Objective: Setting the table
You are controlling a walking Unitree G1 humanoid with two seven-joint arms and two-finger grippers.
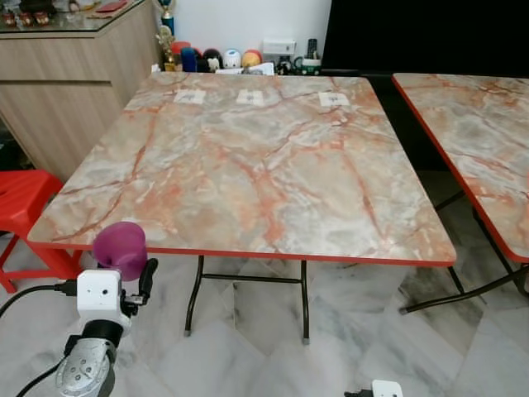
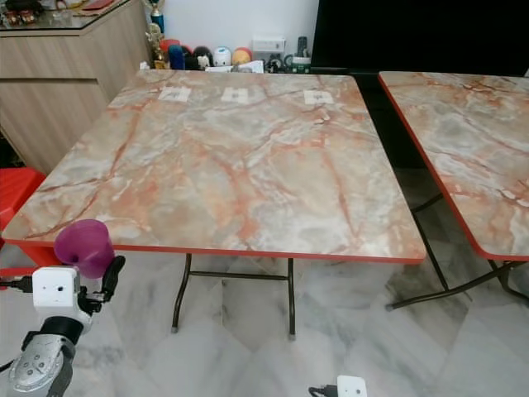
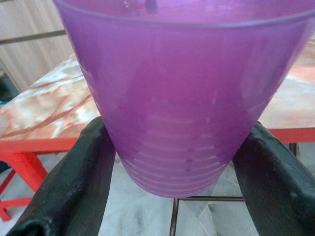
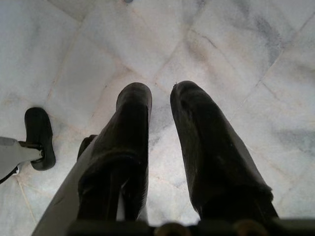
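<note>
From the head views, the left pincer (image 1: 132, 269) holds a purple cup (image 1: 121, 248) just short of the near left corner of the marble-patterned table (image 1: 248, 157), over the tiled floor (image 1: 347, 339). A red stool (image 1: 21, 207) stands beside that corner.

Left wrist view: both black fingers (image 3: 74, 182) press the cup's (image 3: 187, 108) sides.

Right wrist view: the right pincer (image 4: 160, 96) points at the floor, fingers nearly together, gripping nothing.
</note>
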